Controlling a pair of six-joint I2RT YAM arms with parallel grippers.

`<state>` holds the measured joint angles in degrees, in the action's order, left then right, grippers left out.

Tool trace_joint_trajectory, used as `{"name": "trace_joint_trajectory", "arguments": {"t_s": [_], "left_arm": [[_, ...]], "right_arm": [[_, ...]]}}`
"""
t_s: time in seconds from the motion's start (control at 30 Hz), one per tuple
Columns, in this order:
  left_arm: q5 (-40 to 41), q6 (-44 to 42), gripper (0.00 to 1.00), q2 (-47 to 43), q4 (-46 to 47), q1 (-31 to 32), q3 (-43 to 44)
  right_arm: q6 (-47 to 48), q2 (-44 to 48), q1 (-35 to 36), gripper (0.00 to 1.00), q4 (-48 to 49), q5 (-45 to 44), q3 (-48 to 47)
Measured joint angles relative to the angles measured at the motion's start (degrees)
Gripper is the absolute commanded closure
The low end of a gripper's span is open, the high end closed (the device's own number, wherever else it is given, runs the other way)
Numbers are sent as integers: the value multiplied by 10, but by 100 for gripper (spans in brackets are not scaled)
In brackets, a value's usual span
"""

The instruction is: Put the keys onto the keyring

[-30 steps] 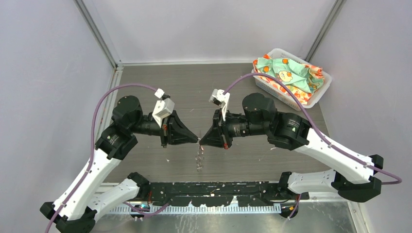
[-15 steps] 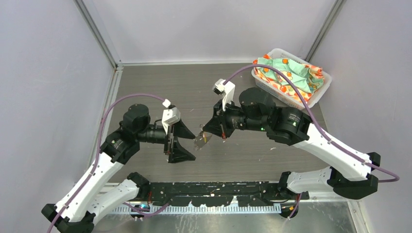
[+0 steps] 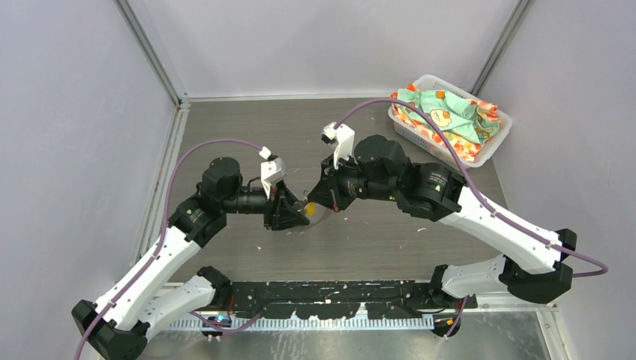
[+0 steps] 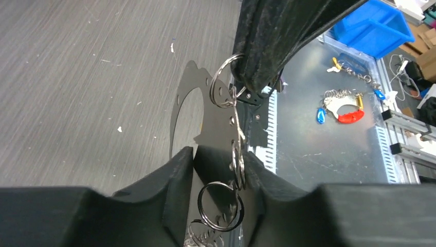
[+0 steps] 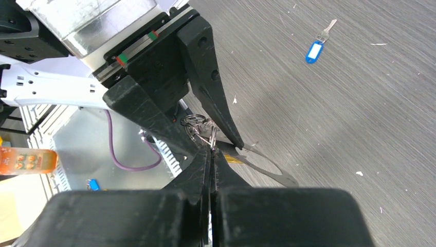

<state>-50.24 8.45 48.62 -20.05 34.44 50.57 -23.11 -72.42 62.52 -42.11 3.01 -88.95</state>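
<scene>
The keyring is a flat grey loop (image 4: pixel 180 121) joined to a short chain of silver rings (image 4: pixel 234 154). My right gripper (image 5: pixel 212 150) is shut on the top ring and holds the keyring above the table. The rings hang down between the fingers of my left gripper (image 4: pixel 220 167), whose jaws stand partly apart on either side of them. Whether they touch the rings I cannot tell. From above, the left gripper (image 3: pixel 298 214) and right gripper (image 3: pixel 316 202) meet tip to tip. A yellow key head (image 3: pixel 309 211) shows at the tips. The blue-headed key (image 5: pixel 314 49) lies loose on the table.
A white basket of patterned cloth (image 3: pixel 450 116) stands at the back right. The black rail (image 3: pixel 322 291) runs along the near edge. Past that edge lie a metal shelf with other key bundles (image 4: pixel 342 108) and a blue bin (image 4: pixel 375 25).
My left gripper let go, opened wide and moved lower, then narrowed its jaws around the rings. My right gripper carried the keyring toward the back.
</scene>
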Motion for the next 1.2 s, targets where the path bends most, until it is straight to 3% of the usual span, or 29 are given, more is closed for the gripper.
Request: {"name": "trace_joint_trajectory", "arguments": {"t_s": [0.13, 0.3, 0.37, 0.43, 0.53, 0.63, 0.77, 0.97, 1.07, 1.2], "left_arm": [[0, -23, 96, -3, -2, 0, -1], [-4, -30, 100, -14, -2, 2, -3], [-3, -23, 100, -16, 3, 2, -3], [-3, -11, 100, -17, 9, 2, -3], [-3, 15, 100, -16, 16, 2, -3], [-5, 58, 100, -16, 36, 2, -3], [-24, 112, 100, -10, 73, -3, -3], [-60, 182, 100, 9, 120, -15, -2], [-75, 211, 100, 13, 137, -23, 1], [-87, 235, 100, 18, 151, -27, 18]], "right_arm": [[-4, 0, 0, 99, 2, -2, 0], [-12, 0, 0, 97, 10, -1, 0], [-14, 0, 0, 70, 15, 1, 0], [-19, 3, 0, 54, 20, 1, 3], [-13, 27, -2, 38, 32, -7, 26], [-2, 79, -9, 28, 38, -10, 67], [6, 170, -17, 26, 59, 3, 141], [2, 213, -21, 29, 90, 42, 211], [-8, 209, -23, 32, 115, 67, 238], [-28, 207, -23, 47, 147, 95, 275]]}}
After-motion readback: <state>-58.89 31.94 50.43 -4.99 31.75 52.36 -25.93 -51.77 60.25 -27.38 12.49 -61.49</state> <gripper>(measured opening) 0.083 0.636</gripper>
